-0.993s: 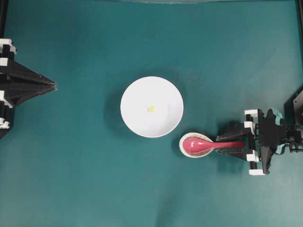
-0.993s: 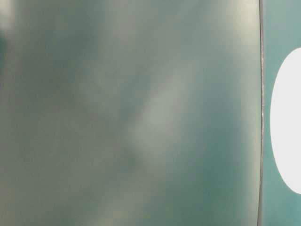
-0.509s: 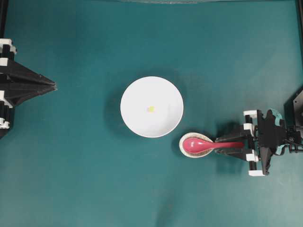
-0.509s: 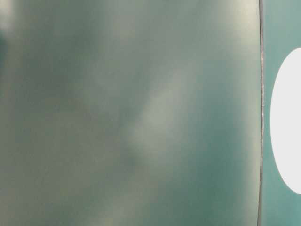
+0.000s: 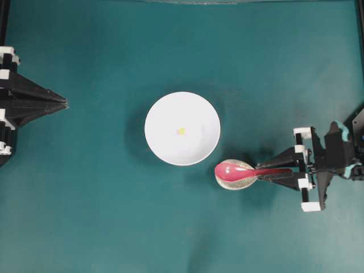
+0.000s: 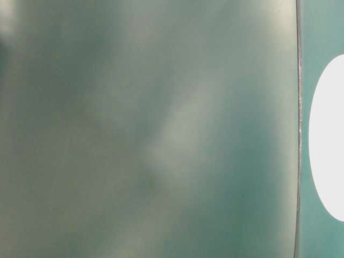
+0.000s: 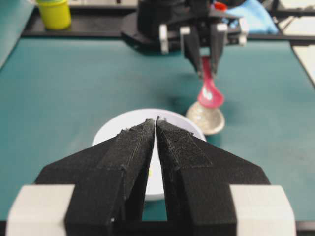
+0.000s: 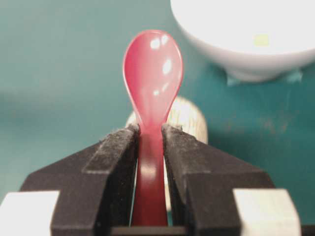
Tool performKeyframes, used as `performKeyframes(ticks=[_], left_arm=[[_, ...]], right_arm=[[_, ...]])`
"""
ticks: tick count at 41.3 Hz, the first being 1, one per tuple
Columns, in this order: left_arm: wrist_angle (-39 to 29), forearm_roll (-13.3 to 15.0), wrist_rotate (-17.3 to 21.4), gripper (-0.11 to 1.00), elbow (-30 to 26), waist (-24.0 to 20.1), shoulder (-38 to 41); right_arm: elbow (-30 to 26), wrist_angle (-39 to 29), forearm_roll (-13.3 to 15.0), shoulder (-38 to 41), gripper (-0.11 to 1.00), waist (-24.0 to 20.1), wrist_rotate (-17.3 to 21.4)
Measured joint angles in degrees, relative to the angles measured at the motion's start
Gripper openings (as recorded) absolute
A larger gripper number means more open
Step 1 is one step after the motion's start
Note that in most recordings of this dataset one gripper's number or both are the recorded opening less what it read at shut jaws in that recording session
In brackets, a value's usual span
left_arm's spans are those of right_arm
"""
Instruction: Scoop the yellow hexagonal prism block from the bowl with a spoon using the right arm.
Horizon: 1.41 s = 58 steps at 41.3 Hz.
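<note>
The white bowl [image 5: 196, 111] stands mid-table with the tiny yellow hexagonal prism block [image 5: 181, 131] lying inside it. To its lower right, the pink-red spoon [image 5: 227, 169] has its scoop over a small speckled dish [image 5: 242, 181]. My right gripper [image 5: 263, 172] is shut on the spoon's handle. In the right wrist view both pads of the right gripper [image 8: 150, 130] press the handle, and the spoon's scoop [image 8: 152, 69] points up the picture, left of the bowl [image 8: 236, 54] and block [image 8: 261, 40]. My left gripper [image 5: 65, 104] rests shut at the far left, holding nothing, its tips [image 7: 156, 120] facing the bowl [image 7: 106, 136].
The speckled dish [image 8: 191, 117] sits just under and behind the spoon. A yellow cup [image 7: 55, 12] and a blue cloth [image 7: 253, 17] lie beyond the table's far edge. The table-level view is a blur with a white shape [image 6: 328, 140] at its right edge.
My right gripper's jaws have closed onto the spoon's handle. The scoop has shifted up and slightly left, off the middle of the speckled dish. The left arm has not moved.
</note>
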<state>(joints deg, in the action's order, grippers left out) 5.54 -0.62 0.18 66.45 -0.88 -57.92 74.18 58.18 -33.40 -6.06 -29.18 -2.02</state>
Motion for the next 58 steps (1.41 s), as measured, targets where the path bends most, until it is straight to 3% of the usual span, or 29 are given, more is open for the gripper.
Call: performKeyframes(ticks=[8,16,23,31,38,48,58], left_arm=[[0.0,0.1,0.0,0.11,0.0,-0.1,0.0],[-0.1,0.1,0.2,0.11,0.1,0.0,0.0],[-1.4,0.0,-0.2,0.11,0.1,-0.1,0.0],[-2.5,0.1,-0.3,0.11,0.0,-0.1,0.1],[-2.5,0.0,-0.3,0.11,0.0,0.0,0.0],[-2.8,0.0,-0.2,0.11,0.1,-0.1,0.0],[-2.9,0.0,-0.2,0.11,0.1,-0.1,0.0]], right_arm=[[-1.8,-14.7,0.0,-11.5,0.22,5.8,-7.6],[-6.8,-35.0,-0.1,-20.8,0.22,15.0,-15.5],[-12.5,-52.5,0.0,-24.1,0.22,24.0,-19.9],[-19.0,-67.1,0.6,-23.4,0.22,32.5,-20.7],[-24.6,-76.2,4.0,-20.9,0.22,37.7,-20.7],[-33.3,-87.6,10.7,-13.8,0.22,39.7,-20.2],[-41.8,-94.3,12.5,-4.7,0.22,39.8,-20.0]])
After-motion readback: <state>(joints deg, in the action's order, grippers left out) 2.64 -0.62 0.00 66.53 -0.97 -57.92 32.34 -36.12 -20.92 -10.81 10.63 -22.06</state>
